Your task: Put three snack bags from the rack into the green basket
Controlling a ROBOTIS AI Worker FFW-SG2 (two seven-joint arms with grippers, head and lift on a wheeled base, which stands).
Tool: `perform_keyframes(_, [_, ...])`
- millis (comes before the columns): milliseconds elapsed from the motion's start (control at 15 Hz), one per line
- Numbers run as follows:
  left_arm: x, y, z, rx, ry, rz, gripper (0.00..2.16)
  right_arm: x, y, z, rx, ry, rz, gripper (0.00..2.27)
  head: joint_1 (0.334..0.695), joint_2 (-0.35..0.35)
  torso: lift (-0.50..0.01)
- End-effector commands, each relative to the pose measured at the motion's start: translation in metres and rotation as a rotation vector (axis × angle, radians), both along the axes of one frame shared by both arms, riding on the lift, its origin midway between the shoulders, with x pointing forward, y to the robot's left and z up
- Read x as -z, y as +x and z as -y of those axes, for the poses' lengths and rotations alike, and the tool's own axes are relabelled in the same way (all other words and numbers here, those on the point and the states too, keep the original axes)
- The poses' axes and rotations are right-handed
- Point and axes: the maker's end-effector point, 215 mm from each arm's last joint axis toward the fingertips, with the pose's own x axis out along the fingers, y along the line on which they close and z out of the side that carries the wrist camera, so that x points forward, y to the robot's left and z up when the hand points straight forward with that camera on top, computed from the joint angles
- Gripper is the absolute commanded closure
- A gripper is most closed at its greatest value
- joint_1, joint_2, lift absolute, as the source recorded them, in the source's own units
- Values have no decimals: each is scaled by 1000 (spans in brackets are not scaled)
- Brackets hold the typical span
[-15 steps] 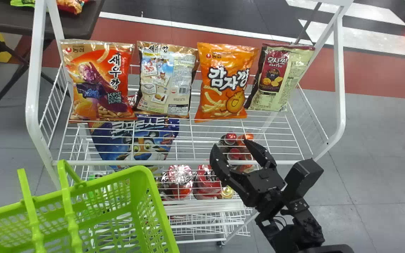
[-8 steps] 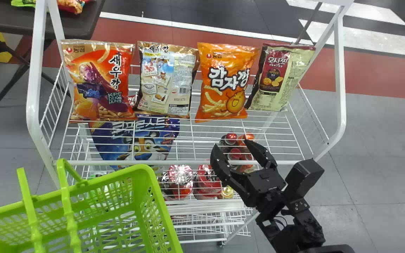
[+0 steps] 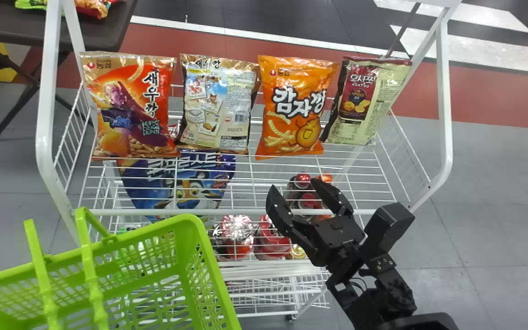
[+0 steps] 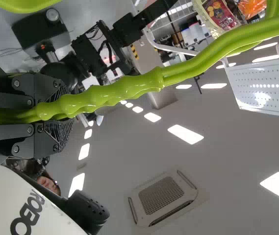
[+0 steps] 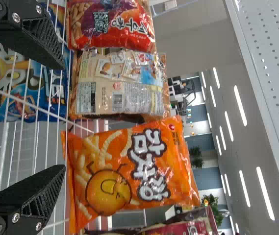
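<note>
Facing a likely first pick, the right gripper [image 3: 292, 184], wide open and empty, should next straddle perhaps the orange snack bag [image 3: 294, 110], the left gripper [image 4: 61, 110] clamping the basket handle [image 4: 129, 88]

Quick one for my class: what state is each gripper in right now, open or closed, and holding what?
Left gripper: jaws closed on the green handle.
Right gripper: jaws open, holding nothing.
</note>
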Motion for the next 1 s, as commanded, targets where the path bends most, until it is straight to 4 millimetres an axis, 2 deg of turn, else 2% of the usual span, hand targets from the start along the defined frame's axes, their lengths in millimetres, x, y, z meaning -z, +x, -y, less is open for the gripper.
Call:
perform_keyframes(0, [1,0,0,-2,0,-4,2148,-8,11,-35,-47,-3,10,87,695,-213,0])
perform_keyframes(333, [2,-1,-2,-2,-6,-6,2152,-9,32,-122,-156,-31,-16,87,695,-72,0])
perform_keyframes(400, [2,-1,-2,-1,-7,-6,2148,-12,36,-139,-176,-36,-13,87,695,-15,0])
perform_keyframes(733, [1,-1,-3,-2,-7,-2,2148,-11,71,-198,-226,-114,-26,87,695,123,0])
perform_keyframes(933, [2,-1,0,2,0,0,2148,-12,94,-226,-264,-143,-27,87,695,170,0])
